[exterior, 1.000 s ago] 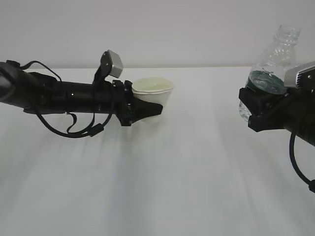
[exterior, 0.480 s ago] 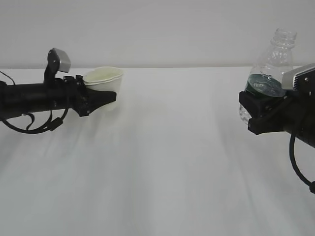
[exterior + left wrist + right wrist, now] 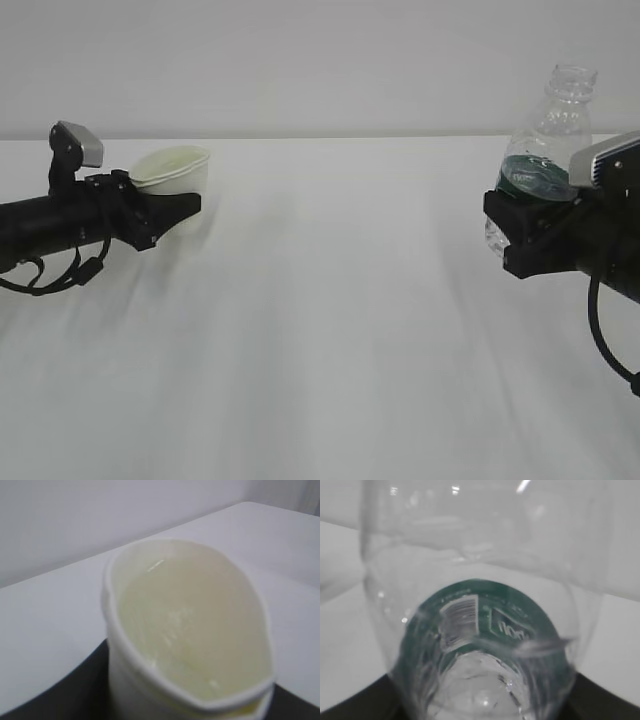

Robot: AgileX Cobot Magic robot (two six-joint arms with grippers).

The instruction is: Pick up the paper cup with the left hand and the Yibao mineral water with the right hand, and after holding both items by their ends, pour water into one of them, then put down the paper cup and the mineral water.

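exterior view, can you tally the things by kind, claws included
paper cup: 1, squeezed in the left claw
mineral water bottle: 1, uncapped, in the right claw
claws: 2, both black
wrist cameras: 2, grey boxes
table: 1, white
total: 7

Open table (image 3: 340, 300) between both grippers

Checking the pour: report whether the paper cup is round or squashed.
Squashed: the paper cup has an oval, dented rim in the left pincer's grip.
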